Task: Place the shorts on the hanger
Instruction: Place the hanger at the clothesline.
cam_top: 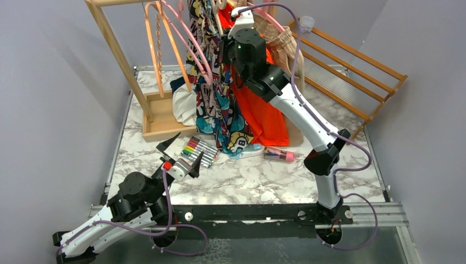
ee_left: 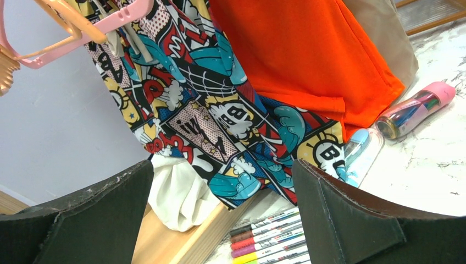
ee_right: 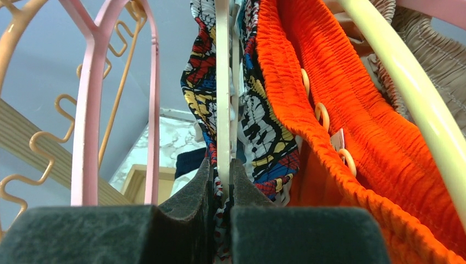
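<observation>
Multicoloured shorts point(cam_top: 220, 104) — vertical (hem down)

the shorts point(ee_left: 220, 110) carry comic lettering: a bold black "b" on a white patch near the hem and what looks like "bb" in a white cloud. other panel words are tilted and unreadable. print on the markers point(ee_left: 269, 236) is too small to read.

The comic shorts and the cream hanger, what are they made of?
The shorts look like thin, matte printed cloth: they hang in soft folds. The hanger looks like smooth, faintly shiny plastic: its cream bar is straight, even and holds its shape. Which kind of cloth or plastic, I cannot tell.
</observation>
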You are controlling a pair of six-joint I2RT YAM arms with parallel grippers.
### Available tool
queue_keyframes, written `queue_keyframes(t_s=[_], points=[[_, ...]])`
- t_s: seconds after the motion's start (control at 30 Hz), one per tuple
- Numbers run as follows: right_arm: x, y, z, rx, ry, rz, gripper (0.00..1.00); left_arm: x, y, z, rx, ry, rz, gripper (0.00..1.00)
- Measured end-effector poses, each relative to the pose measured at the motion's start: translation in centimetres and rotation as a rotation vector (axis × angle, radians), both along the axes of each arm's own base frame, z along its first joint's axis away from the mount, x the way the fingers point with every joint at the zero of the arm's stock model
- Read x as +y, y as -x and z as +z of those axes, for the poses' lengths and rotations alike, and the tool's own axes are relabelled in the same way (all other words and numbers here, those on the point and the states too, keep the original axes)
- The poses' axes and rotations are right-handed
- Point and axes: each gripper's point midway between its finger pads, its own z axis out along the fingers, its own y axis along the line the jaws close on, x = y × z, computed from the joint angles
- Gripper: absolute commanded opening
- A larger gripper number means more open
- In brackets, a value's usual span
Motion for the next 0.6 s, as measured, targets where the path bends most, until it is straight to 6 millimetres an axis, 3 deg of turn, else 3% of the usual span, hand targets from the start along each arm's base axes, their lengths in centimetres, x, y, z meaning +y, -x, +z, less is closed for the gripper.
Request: queue_keyframes(t_s=[0.2,0.6], points=[[0.4,-0.8,-0.8,0.003,0.002,-0.005,0.01,0.0,0.0,-0.1,0.002,-0.004,0.000,0.99],[1.2,-1.3,0.1,-0.026,-0.032,0.007,0.01,-0.1,0.0,-0.3,0.004,-0.009,-0.003,0.99]])
